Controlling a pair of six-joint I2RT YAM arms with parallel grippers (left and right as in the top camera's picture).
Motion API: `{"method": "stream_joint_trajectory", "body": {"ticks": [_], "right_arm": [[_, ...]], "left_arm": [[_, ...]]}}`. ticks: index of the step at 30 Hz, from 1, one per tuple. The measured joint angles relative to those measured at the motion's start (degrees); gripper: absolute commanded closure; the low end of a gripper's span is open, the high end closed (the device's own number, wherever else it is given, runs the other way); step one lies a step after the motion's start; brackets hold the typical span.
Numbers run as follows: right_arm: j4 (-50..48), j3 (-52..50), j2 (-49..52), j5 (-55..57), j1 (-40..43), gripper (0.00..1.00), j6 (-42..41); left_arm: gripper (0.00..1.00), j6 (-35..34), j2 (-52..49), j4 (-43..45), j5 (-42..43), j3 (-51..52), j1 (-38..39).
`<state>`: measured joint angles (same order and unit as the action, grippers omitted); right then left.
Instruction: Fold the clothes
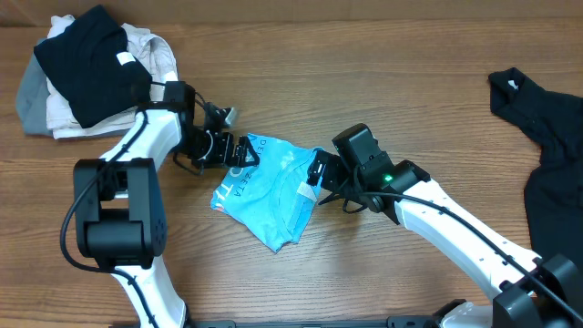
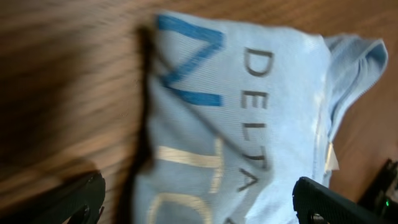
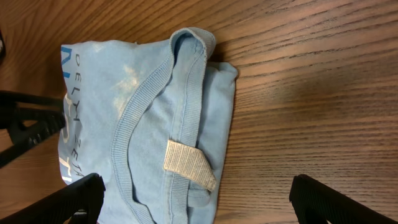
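Flanking opposite edges of the blue T-shirt point(image 1: 269, 193), left and right jaws stand wide.

T-shirt point(image 1: 264, 196) centre — clothes pile point(image 1: 86, 77) far left, shirt point(image 1: 556, 155) right edge.

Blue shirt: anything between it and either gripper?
Nothing visible. The left gripper and right gripper are both open, right at opposite edges of the blue shirt; wrist views show only shirt and table ahead.
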<state>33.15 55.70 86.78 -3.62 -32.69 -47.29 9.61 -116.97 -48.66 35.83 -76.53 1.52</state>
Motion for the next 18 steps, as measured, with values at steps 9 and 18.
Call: {"method": "stream_joint_trajectory", "body": {"ticks": [9, 18], "right_arm": [[-0.2, 0.0, 0.0, 0.0, 0.0, 0.00, 0.0], [-0.2, 0.0, 0.0, -0.5, 0.0, 0.00, 0.0]], "left_arm": [[0.29, 1.0, -1.6, -8.6, -0.3, -0.7, 5.1], [0.55, -2.2, -2.3, -6.9, -0.3, 0.5, 8.0]]}}
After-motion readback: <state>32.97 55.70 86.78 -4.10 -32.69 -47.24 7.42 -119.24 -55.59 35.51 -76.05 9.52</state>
